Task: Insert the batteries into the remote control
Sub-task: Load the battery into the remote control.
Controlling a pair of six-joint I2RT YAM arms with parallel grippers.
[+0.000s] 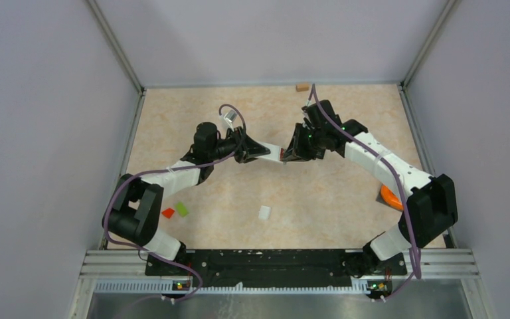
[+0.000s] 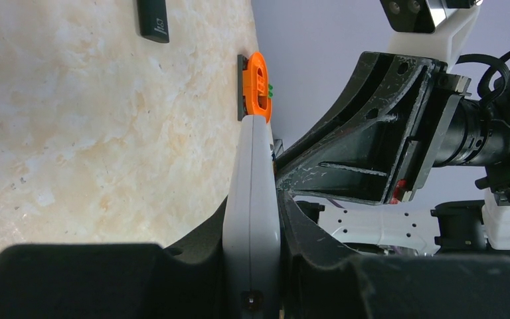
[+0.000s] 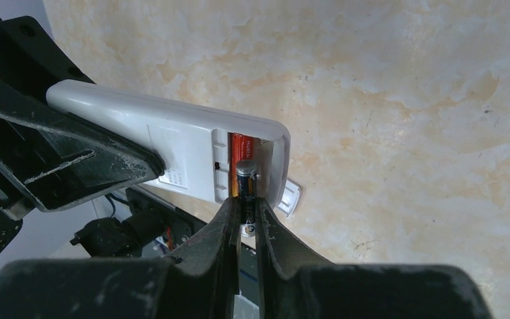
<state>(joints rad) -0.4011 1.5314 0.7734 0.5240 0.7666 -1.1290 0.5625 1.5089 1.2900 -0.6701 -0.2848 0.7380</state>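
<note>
Clamping the remote (image 3: 172,143) in my left claw (image 2: 252,219) above the table (image 3: 405,100) presents its opened back to my right claw (image 3: 247,216), which pinches a battery (image 3: 245,176) end-on beside the red battery (image 3: 241,143) seated inside.

The remote (image 1: 273,152) hangs over the middle of the bench (image 1: 345,199), its left end in the left pincer (image 1: 263,151); the right pincer (image 1: 292,154) meets it from the right. A first battery (image 3: 241,145) lies in the remote's open compartment; a second battery (image 3: 244,174), in the right pincer, stands just beside it. Nearer the arm bases a small flat piece (image 1: 264,212) lies on the bench; left of that, a flat block (image 1: 168,212) and a second flat block (image 1: 182,209) lie side by side.
</note>
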